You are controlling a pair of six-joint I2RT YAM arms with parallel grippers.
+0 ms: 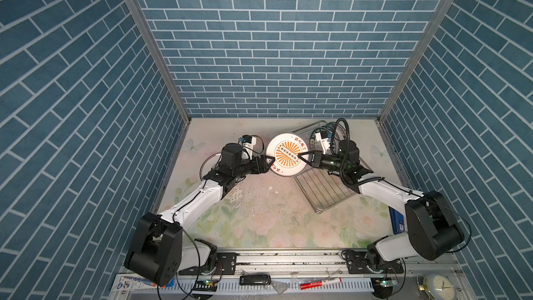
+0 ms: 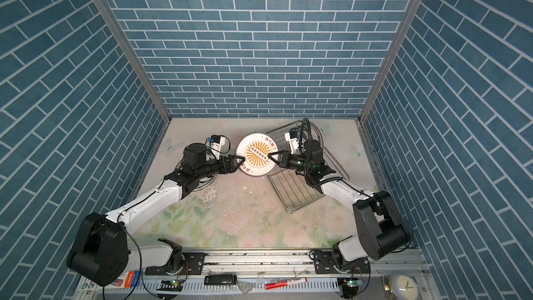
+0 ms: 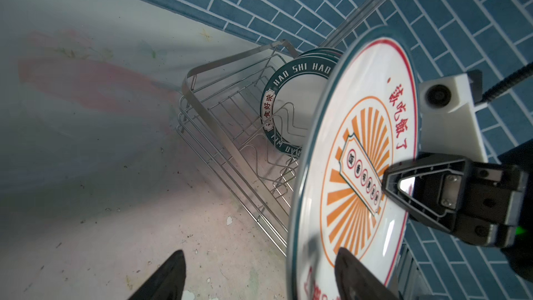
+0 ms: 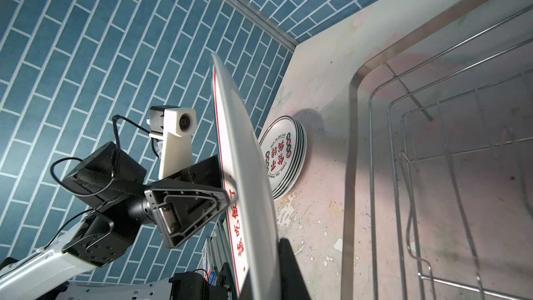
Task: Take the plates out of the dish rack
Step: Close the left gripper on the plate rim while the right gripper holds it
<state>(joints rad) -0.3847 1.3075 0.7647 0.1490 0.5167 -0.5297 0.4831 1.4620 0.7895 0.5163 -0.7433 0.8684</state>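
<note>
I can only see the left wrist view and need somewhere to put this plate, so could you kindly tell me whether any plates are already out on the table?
Observer: Yes, the right wrist view shows a stack of plates lying flat on the table.
Operator: Thank you; where is it from the arms?
Observer: In both top views it lies mostly hidden beneath the left arm, left of the held plate.
</note>
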